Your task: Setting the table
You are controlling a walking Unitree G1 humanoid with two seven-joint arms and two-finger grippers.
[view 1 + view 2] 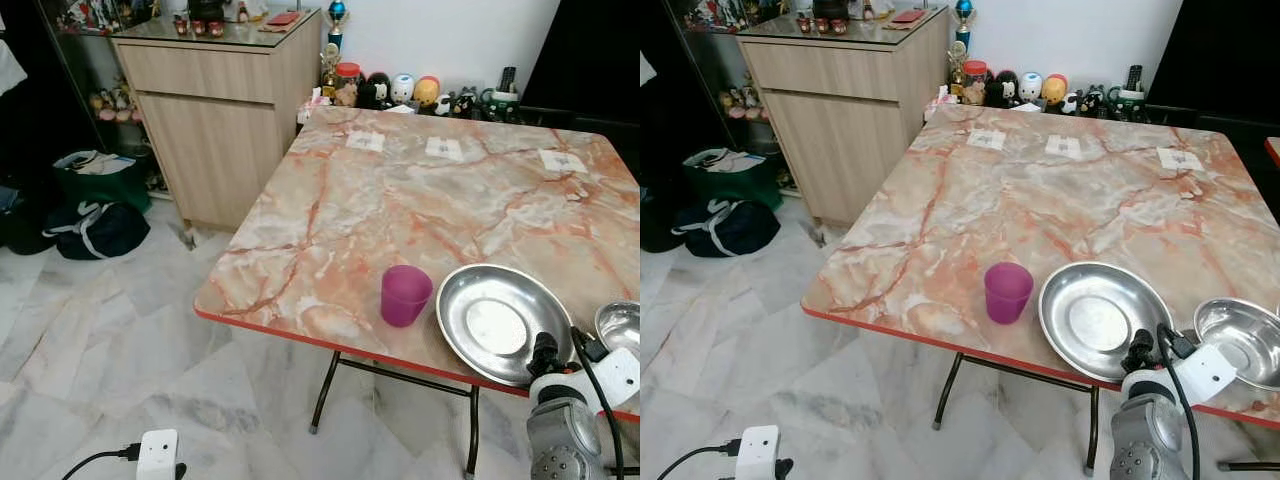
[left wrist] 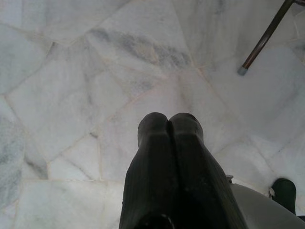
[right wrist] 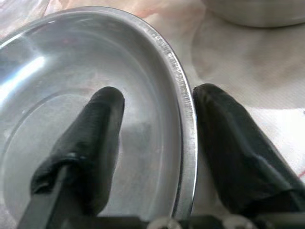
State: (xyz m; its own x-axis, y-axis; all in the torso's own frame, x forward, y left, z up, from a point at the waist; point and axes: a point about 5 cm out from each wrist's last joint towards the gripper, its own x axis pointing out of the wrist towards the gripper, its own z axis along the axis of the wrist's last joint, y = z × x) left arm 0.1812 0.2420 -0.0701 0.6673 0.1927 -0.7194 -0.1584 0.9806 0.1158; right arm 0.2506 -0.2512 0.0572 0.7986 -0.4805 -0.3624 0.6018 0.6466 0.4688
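The right end effector point(image 3: 157, 119) stands with its fingers apart, one finger point(image 3: 95, 124) inside the steel plate point(image 1: 1100, 318) and the other outside, so the rim passes between them; it has not closed on the rim yet. The plate lies on the counter point(image 1: 1040, 200) near its front edge, between the purple cup point(image 1: 1008, 292) and a small steel bowl point(image 1: 1240, 342). The left end effector point(image 2: 167, 126) hangs low over the marble floor point(image 2: 71, 71) with its fingers pressed together, holding nothing.

I think the main risk is a slip; the rim is thin and smooth, so a weak or crooked grip may let the plate tilt and fall over the red front edge, which is very near. A sideways pull could also knock the cup or the bowl, both just beside the plate. Toward the far side the counter has much free surface, so moving the plate inward seems the safer way.
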